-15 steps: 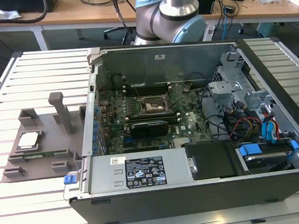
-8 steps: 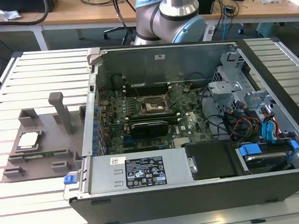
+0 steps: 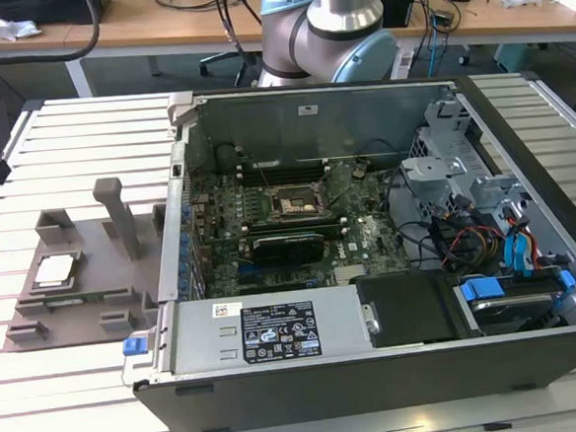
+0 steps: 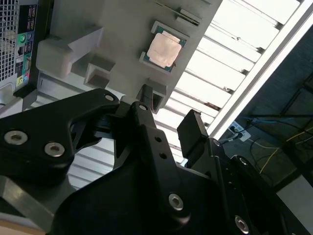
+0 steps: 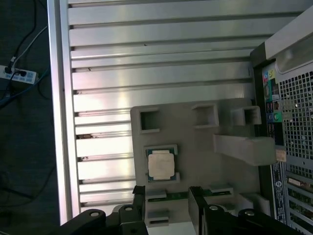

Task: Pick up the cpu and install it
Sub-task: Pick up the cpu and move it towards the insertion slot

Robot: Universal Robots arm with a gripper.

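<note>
The cpu point(image 3: 55, 271), a small square chip with a silvery top, lies flat in a recess of the grey holder plate point(image 3: 100, 288), on the slatted table at the exterior view's left of the computer case. Both wrist views look down on the cpu point(image 5: 160, 165) point(image 4: 164, 50) from well above. My gripper point(image 5: 166, 198) point(image 4: 168, 117) hangs over the holder, apart from the chip. It is open, with nothing between its two black fingers point(image 5: 138, 197). The black square socket frame point(image 3: 292, 204) sits on the motherboard inside the case.
The open computer case point(image 3: 276, 326) lies on its side, with a long black card point(image 3: 288, 246) in front of the socket and cables and drive bays at the exterior view's right. The holder plate has an upright grey post point(image 3: 118, 216) and several raised blocks. The arm's base point(image 3: 324, 30) stands behind the case.
</note>
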